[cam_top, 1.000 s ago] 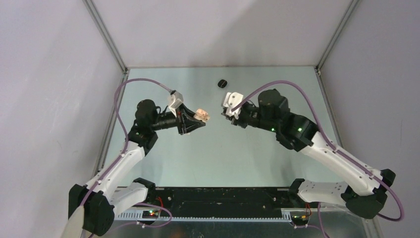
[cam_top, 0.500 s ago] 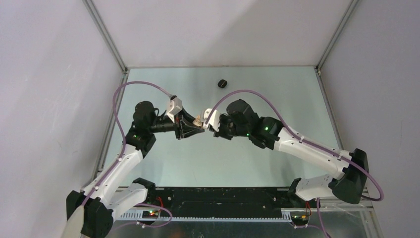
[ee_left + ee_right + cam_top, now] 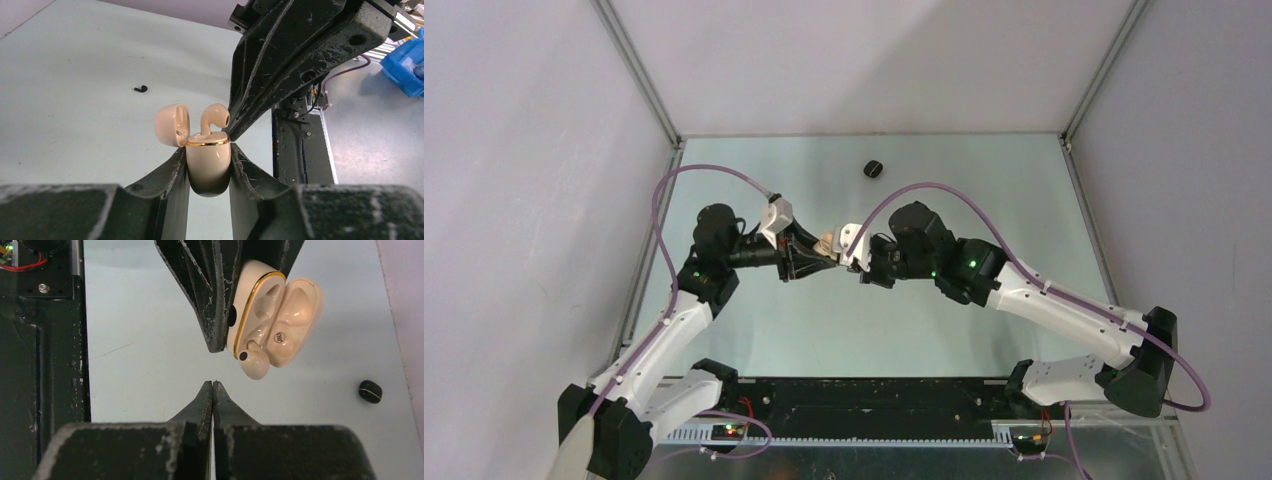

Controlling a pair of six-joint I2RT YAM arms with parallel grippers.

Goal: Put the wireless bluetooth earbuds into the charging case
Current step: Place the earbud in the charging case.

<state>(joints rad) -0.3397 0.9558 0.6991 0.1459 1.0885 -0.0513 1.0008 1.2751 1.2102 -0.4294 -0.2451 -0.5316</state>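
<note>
My left gripper (image 3: 207,150) is shut on a beige charging case (image 3: 207,162) with a gold rim, held above the table with its lid (image 3: 171,125) open. One beige earbud (image 3: 216,116) stands with its stem in the case's right slot, its head sticking out. In the right wrist view the other slot of the case (image 3: 272,310) is empty, and the earbud (image 3: 254,363) hangs out of the rim. My right gripper (image 3: 212,383) is shut on nothing, tips just short of that earbud. A black earbud (image 3: 141,89) lies on the table beyond.
A small black oval case (image 3: 874,168) lies near the table's far edge, also seen as the black case (image 3: 370,391) in the right wrist view. The two grippers meet at mid-table (image 3: 836,246). A blue bin (image 3: 406,65) sits off the table.
The right arm has moved down to the case held by the left gripper, and its jaws have shut. The left gripper shifted slightly with the case.
</note>
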